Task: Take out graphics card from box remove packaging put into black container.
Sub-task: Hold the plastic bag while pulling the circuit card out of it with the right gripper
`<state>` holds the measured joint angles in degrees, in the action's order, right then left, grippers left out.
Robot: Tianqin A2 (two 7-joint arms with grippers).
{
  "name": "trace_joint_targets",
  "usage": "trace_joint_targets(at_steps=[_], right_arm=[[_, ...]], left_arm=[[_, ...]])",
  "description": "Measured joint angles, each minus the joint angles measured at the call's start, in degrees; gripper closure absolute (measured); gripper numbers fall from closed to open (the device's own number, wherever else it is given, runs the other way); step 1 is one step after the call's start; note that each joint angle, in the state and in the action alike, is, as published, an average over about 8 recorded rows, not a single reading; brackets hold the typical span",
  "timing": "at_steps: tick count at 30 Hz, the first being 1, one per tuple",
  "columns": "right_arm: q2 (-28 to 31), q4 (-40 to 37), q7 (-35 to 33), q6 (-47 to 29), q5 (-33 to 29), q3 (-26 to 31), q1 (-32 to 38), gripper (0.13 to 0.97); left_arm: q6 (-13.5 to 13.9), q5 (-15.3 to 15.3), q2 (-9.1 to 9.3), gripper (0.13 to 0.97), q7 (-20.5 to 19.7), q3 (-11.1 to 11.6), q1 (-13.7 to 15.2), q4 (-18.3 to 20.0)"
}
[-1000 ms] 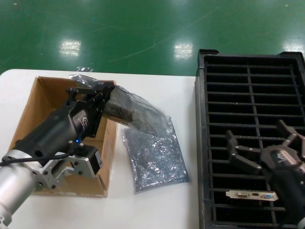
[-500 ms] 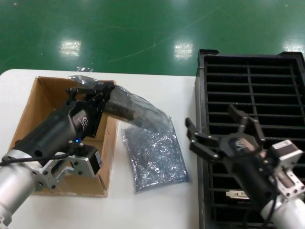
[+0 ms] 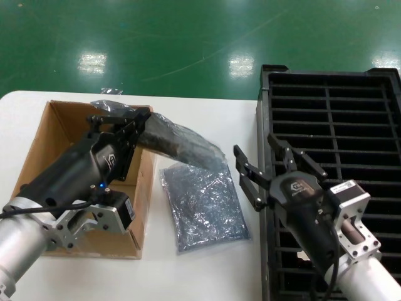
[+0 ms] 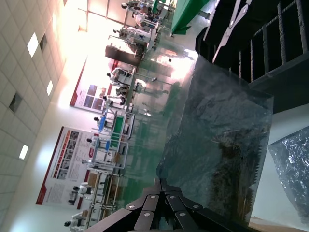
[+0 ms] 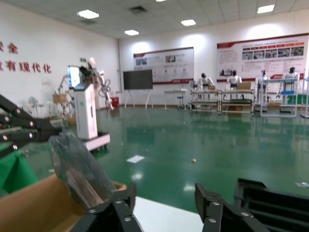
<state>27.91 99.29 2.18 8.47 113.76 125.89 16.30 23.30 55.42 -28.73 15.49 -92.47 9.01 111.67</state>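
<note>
The graphics card (image 3: 175, 147), wrapped in its packaging (image 3: 200, 153), hangs tilted over the box (image 3: 44, 144) rim, clamped at one end by the left hand (image 3: 128, 125). An empty bag (image 3: 203, 207) lies flat on the counter (image 3: 207, 276) beside it, and the right hand (image 3: 266, 166), fingers spread apart, hovers at the near edge of the black container (image 3: 332, 106)

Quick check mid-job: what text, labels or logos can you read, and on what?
"现代化": red characters on the white hall wall, right wrist view; the characters before them are unclear.
Wall posters: too small to read.
Black left gripper, black right gripper: white emblem, no legible letters.
Crinkly silver anti-static bag held by the left gripper: no label seen.
Brown cardboard box: no print seen.
</note>
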Motion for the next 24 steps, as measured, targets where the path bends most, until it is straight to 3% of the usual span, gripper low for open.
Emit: trace_joint_targets(at_steps=[7,11,16,24], right_arm=[[5.06,1.98,-6.29,5.26,8.95,6.67,1.92,0.692],[6.74,3.13,-8.52,5.95,12.29,9.89,2.93,0.750],[6.90,3.73,-10.09,5.28,14.32,12.71,4.44,0.848],[5.31,2.98,-10.99,3.64,14.73,14.39,6.65,0.928]], left_arm=[[0.00,0.00,0.00,0.958,0.00,0.00,0.00,0.00],[0.00,0.00,0.00,0.958,0.00,0.00,0.00,0.00],[0.00,0.00,0.00,0.958,0.00,0.00,0.00,0.00],[0.00,0.00,0.00,0.958,0.00,0.00,0.00,0.00]])
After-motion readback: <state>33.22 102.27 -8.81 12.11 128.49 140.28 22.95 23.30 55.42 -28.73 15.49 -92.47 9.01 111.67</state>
